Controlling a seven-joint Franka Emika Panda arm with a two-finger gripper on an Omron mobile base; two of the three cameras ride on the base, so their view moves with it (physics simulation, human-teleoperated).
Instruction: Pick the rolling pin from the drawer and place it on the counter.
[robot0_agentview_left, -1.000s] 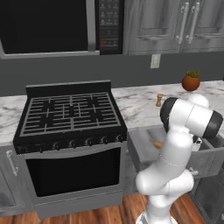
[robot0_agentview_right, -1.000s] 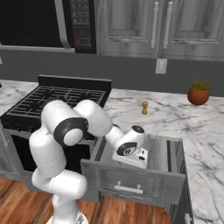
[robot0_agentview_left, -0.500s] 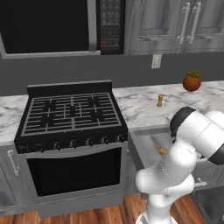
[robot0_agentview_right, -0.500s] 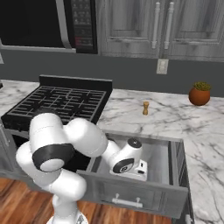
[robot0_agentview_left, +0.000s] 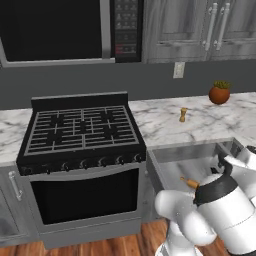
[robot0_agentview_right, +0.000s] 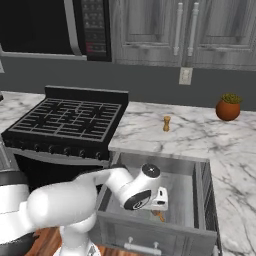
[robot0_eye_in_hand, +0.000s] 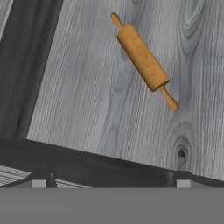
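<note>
The rolling pin (robot0_eye_in_hand: 143, 59) lies diagonally on the grey wood-grain floor of the open drawer (robot0_agentview_right: 199, 186), with nothing touching it. In the hand view it sits above and ahead of my gripper (robot0_eye_in_hand: 111, 183), whose two tips stand far apart, open and empty. In the right base view my gripper (robot0_agentview_right: 159, 199) hangs inside the drawer just above a sliver of the rolling pin (robot0_agentview_right: 158, 216). One end of the rolling pin (robot0_agentview_left: 189, 183) peeks out past my arm in the left base view. The white marble counter (robot0_agentview_right: 200, 135) runs behind and to the right of the drawer.
A black gas stove (robot0_agentview_left: 80, 130) with its oven door stands left of the drawer. On the counter stand a small wooden shaker (robot0_agentview_left: 183, 114) and a potted plant (robot0_agentview_left: 219, 92). A microwave (robot0_agentview_left: 60, 30) and grey wall cabinets hang above. The drawer's walls close in around my hand.
My arm has folded down and the hand has sunk from above the drawer into it, close over the rolling pin. The drawer has slid further open, and the pin with it.
</note>
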